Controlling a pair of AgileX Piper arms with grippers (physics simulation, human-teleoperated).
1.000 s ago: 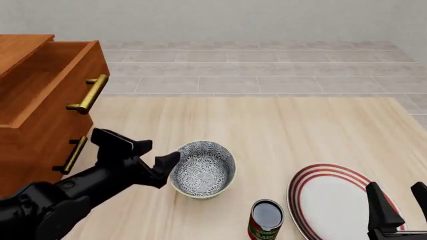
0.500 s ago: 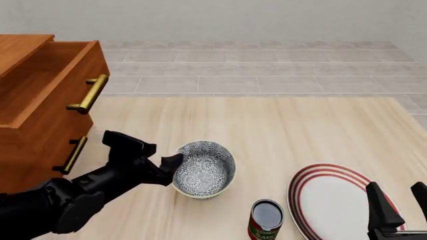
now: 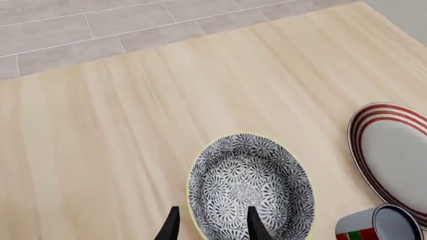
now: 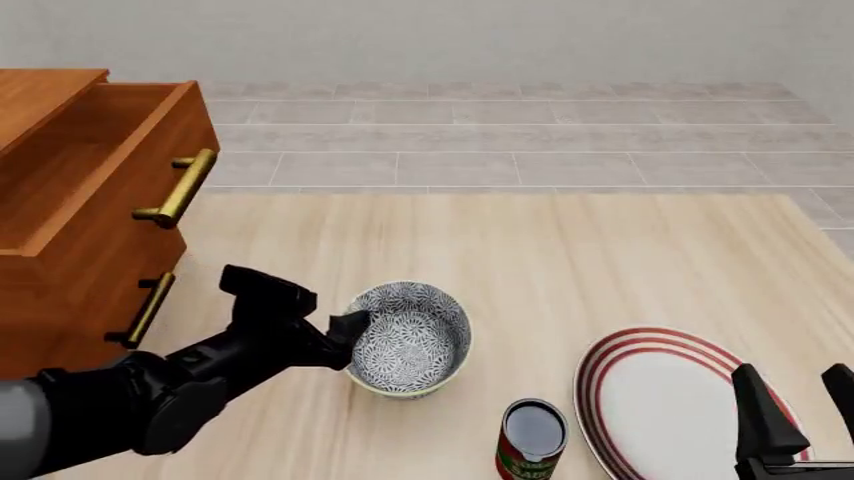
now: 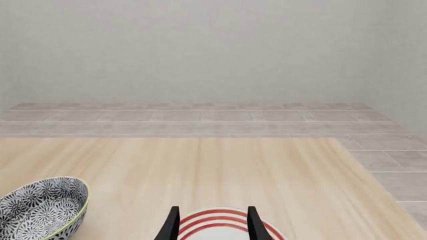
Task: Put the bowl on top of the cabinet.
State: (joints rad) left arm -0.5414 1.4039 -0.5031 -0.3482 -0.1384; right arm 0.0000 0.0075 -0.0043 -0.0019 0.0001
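So the bowl [image 4: 408, 338] sits on the surface near its middle, not lifted; the left end effector [image 4: 310, 318] straddles its rim, spread. The cabinet [image 4: 80, 210] top waits.

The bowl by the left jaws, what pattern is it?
The bowl has a dense grey-and-white floral pattern with a pale rim, clearest in the left wrist view.

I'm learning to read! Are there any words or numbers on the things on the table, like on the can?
The can: its red and green label shows some pale lettering near the picture's edge, but it is cut off and too blurred to read.
The bowl: only a grey-and-white flower pattern, no words.
The plate: only red rings, no words.
The cabinet: no words or numbers in view.
So nothing here can be read.
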